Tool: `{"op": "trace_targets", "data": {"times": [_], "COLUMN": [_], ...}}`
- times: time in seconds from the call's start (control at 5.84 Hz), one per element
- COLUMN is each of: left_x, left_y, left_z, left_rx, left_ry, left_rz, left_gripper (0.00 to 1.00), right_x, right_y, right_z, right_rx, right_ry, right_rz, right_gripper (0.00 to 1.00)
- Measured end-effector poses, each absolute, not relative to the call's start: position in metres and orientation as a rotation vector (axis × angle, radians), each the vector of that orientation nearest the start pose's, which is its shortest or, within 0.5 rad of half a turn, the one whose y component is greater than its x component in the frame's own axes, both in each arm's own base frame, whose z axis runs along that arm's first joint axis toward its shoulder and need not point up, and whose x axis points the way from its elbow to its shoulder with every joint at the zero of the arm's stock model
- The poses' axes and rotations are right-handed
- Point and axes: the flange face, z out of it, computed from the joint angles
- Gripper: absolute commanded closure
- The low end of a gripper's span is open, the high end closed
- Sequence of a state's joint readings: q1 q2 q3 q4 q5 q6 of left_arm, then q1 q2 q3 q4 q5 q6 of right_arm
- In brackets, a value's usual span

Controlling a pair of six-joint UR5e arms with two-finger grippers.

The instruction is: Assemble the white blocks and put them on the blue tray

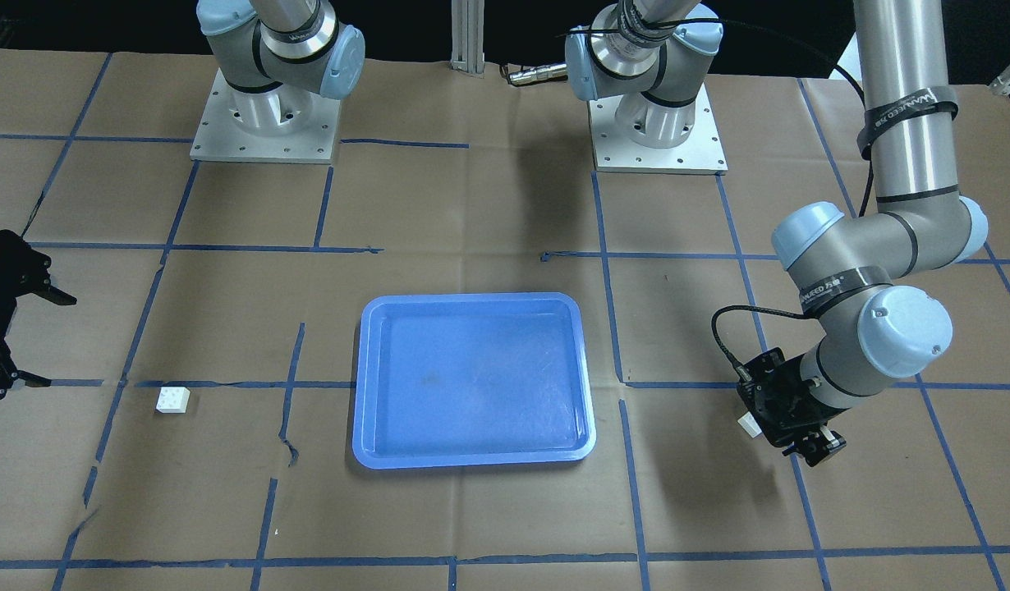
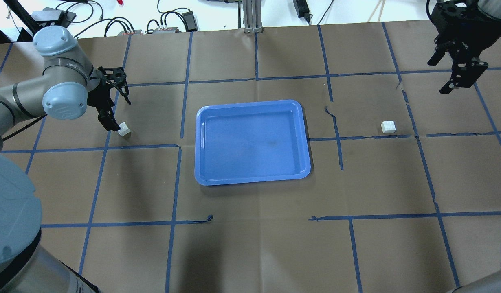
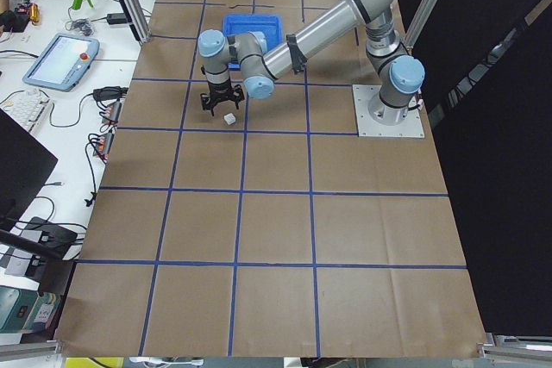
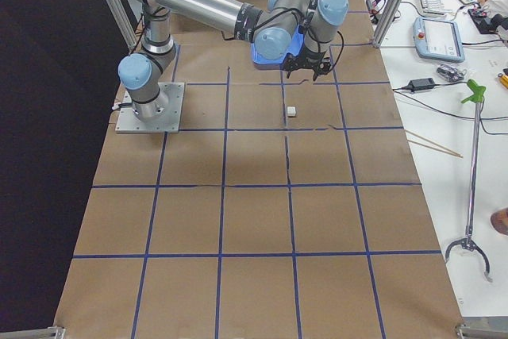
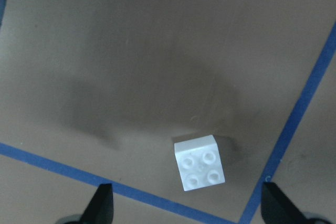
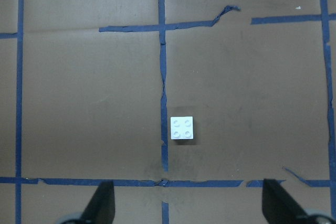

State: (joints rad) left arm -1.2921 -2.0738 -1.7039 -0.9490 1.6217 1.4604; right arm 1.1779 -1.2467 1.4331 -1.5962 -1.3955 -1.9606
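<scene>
**Two loose blocks, tray waiting: left arm poised for the first pick**

The left end effector (image 5: 189,207) hangs low over the left block (image 5: 199,162) with its fingers spread wide and nothing between them. The right end effector (image 6: 189,205) is also spread and empty. It sits higher and further out, well apart from the right block (image 6: 182,128).

The step in hand looks like grasping the left block. In the left wrist view that block lies askew to the fingers and a little ahead of their line. A good pick would first turn the wrist so the pads meet two flat side walls squarely. Then it would centre the block between them, descend and close low on the walls, leaving the studs free for joining. A corner-to-corner pinch would likely twist the block out.

Both blocks are small, white, roughly cubic bricks with four round studs facing up. Each rests on the brown worktop (image 2: 250,244), one on either side of the blue tray (image 2: 250,103). The right block sits just beside a tape line. The tray is glossy, raised-rimmed and holds nothing.
</scene>
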Motion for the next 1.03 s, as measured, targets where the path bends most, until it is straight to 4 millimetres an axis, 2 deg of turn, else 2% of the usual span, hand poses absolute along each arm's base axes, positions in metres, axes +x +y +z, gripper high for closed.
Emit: {"op": "trace_targets", "data": {"times": [0.17, 0.34, 0.51, 0.68, 0.86, 1.03], "left_x": [0.047, 0.047, 0.047, 0.048, 0.048, 0.048], "left_y": [-0.631, -0.632, -0.632, -0.632, -0.631, -0.631], "left_z": [0.193, 0.185, 0.178, 0.174, 0.171, 0.171], "left_rx": [1.736, 1.740, 1.744, 1.745, 1.747, 1.748], "left_ry": [2.601, 2.609, 2.615, 2.617, 2.618, 2.615], "left_rz": [0.080, 0.092, 0.104, 0.111, 0.119, 0.123], "left_gripper": [0.01, 0.12, 0.34, 0.65, 0.87, 0.87], "right_x": [-0.101, -0.111, -0.125, -0.130, -0.127, -0.123], "right_y": [-0.623, -0.627, -0.622, -0.611, -0.599, -0.594], "right_z": [0.363, 0.341, 0.311, 0.279, 0.253, 0.237], "right_rx": [-2.043, -2.021, -1.996, -1.979, -1.968, -1.988], "right_ry": [2.049, 2.027, 2.043, 2.063, 2.058, 2.021], "right_rz": [-0.215, -0.306, -0.389, -0.462, -0.517, -0.540], "right_gripper": [0.00, 0.00, 0.00, 0.00, 0.00, 0.00]}}
